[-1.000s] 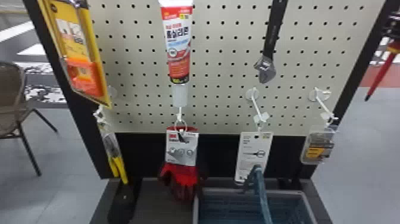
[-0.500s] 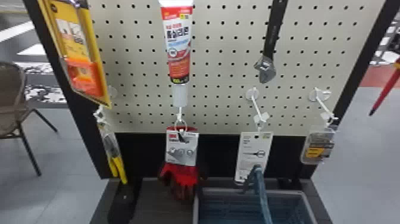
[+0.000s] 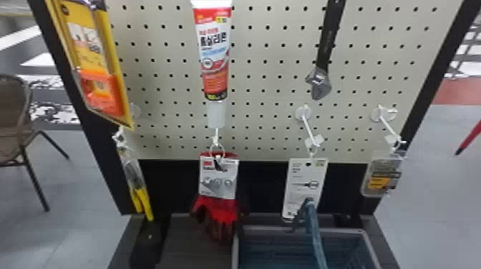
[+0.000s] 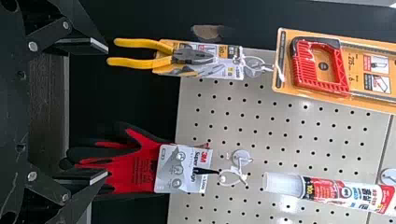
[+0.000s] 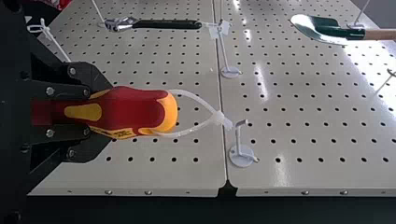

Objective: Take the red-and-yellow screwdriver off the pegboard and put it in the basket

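At the right edge of the head view, the red shaft of the screwdriver slants down to a dark tip, beyond the pegboard. My right gripper is shut on the screwdriver's red-and-yellow handle in the right wrist view; a white tie loops from the handle's end, apart from the nearby hook. The basket, blue inside with a grey rim, stands low before the board. In the left wrist view my left gripper is open and holds nothing, facing the gloves and pliers.
Red gloves hang left of the basket, and a carded blue-handled item hangs over it. Yellow-handled pliers, a saw pack, a sealant tube, a wrench and a small pack are also on hooks.
In the head view the screwdriver has come down and shifted outward to the right, so less of it shows at the edge. The hanging goods and basket have kept their places.
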`<state>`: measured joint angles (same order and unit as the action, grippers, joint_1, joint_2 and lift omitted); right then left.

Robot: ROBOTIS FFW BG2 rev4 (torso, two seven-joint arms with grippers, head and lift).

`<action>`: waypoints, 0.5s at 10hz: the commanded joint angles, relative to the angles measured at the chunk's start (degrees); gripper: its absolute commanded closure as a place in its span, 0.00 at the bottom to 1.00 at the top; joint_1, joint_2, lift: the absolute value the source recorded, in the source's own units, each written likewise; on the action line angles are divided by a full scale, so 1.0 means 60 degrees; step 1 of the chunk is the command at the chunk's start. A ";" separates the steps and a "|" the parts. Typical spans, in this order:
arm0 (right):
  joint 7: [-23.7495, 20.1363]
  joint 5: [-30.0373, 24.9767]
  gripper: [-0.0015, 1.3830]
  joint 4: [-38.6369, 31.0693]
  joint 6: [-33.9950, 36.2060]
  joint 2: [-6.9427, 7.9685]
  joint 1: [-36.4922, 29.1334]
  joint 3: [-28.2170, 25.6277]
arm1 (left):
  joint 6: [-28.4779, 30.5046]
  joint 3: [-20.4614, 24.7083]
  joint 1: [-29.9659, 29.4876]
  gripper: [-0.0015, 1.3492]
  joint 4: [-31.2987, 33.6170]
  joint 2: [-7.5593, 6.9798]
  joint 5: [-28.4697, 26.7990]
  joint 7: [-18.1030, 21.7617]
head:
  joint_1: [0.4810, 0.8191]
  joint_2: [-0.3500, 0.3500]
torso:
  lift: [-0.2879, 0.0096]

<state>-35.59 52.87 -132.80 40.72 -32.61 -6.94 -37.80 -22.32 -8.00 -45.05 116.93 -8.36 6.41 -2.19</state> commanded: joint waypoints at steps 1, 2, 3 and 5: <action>0.0000 -0.0155 0.83 -0.0051 -0.0079 0.0572 -0.0223 -0.0175 | 0.0000 0.0000 0.0017 0.26 0.0000 0.0001 -0.0014 -0.0001 | 0.20 0.50 | 0.63; 0.0000 -0.0330 0.83 -0.0168 -0.0137 0.1011 -0.0387 -0.0307 | 0.0000 0.0000 0.0017 0.26 0.0000 0.0016 -0.0014 -0.0001 | 0.20 0.50 | 0.63; 0.0000 -0.0360 0.83 -0.0144 -0.0196 0.1319 -0.0592 -0.0337 | 0.0000 0.0000 0.0017 0.26 0.0000 0.0016 -0.0029 -0.0001 | 0.20 0.50 | 0.63; 0.0000 -0.0535 0.83 -0.0168 -0.0313 0.1934 -0.0941 -0.0381 | 0.0000 0.0000 -0.0004 0.26 0.0000 0.0016 -0.0043 -0.0001 | 0.20 0.50 | 0.63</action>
<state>-35.60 49.91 -133.79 39.11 -22.36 -11.92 -39.97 -22.32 -8.00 -45.01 116.93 -8.26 6.21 -2.19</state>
